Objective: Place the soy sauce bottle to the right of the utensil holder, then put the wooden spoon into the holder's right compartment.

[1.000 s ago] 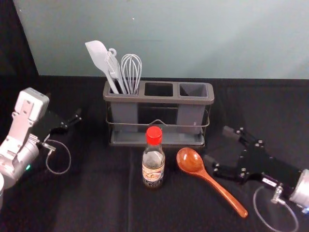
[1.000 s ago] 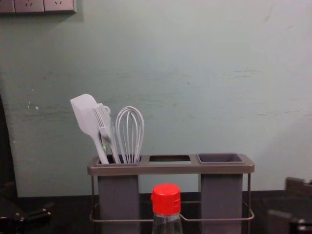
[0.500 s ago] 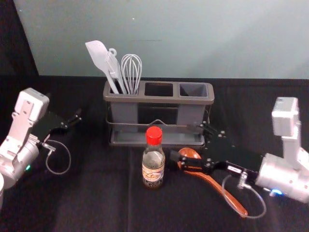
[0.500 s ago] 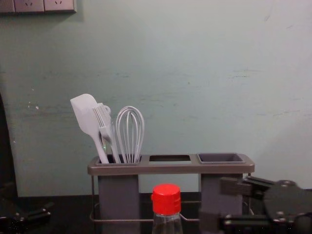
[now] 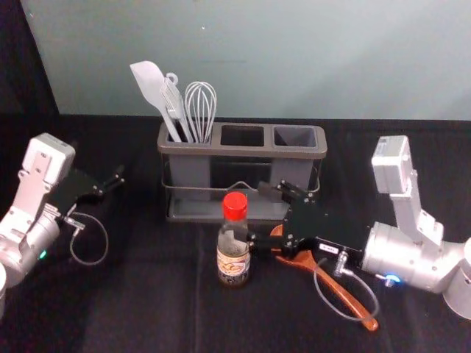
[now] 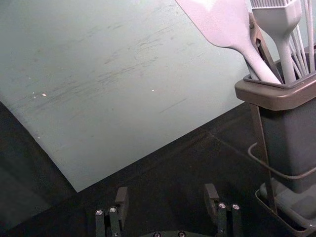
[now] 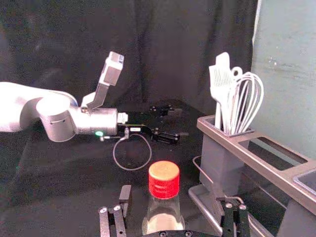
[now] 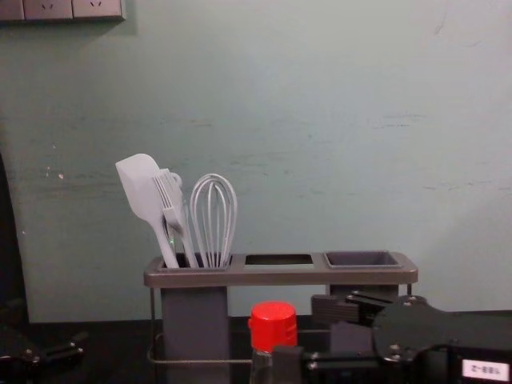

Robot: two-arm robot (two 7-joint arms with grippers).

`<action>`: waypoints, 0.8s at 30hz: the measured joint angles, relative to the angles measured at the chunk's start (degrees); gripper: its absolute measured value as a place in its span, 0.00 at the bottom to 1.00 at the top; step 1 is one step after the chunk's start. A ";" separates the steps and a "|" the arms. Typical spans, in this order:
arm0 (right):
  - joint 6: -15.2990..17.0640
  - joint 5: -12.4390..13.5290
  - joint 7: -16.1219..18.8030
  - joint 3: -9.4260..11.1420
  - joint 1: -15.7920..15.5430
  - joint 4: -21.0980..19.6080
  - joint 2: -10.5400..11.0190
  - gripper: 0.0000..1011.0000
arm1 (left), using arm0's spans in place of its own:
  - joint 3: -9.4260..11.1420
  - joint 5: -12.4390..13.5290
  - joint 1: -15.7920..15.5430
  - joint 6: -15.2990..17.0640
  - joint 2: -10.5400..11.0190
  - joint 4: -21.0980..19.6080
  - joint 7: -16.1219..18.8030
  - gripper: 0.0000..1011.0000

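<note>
Under the released right end effector (image 5: 262, 215), the wooden spoon (image 5: 346, 296) is partly hidden; leftward sits the left one (image 5: 105, 168), released.

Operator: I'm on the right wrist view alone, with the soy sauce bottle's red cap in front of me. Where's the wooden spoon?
Observer: The head view shows the wooden spoon lying on the table, its bowl partly hidden by the right gripper and its handle slanting toward the near right.
Operator: And inside the holder's right compartment?
Observer: In the head view, the right compartment has no utensil in it.
</note>
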 joint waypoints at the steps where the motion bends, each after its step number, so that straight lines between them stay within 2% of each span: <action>1: 0.14 0.00 0.00 -0.14 0.22 0.15 -0.17 0.99 | 0.00 0.00 0.00 0.00 0.00 0.00 0.00 0.99; 15: 1.88 0.86 -0.21 -2.29 2.98 2.42 -2.89 0.99 | 0.00 0.00 0.00 0.00 0.00 0.00 0.00 0.99; 24: 1.96 0.90 -0.29 -2.38 3.04 2.47 -2.96 0.99 | 0.00 0.01 0.00 0.00 0.00 0.00 0.00 0.99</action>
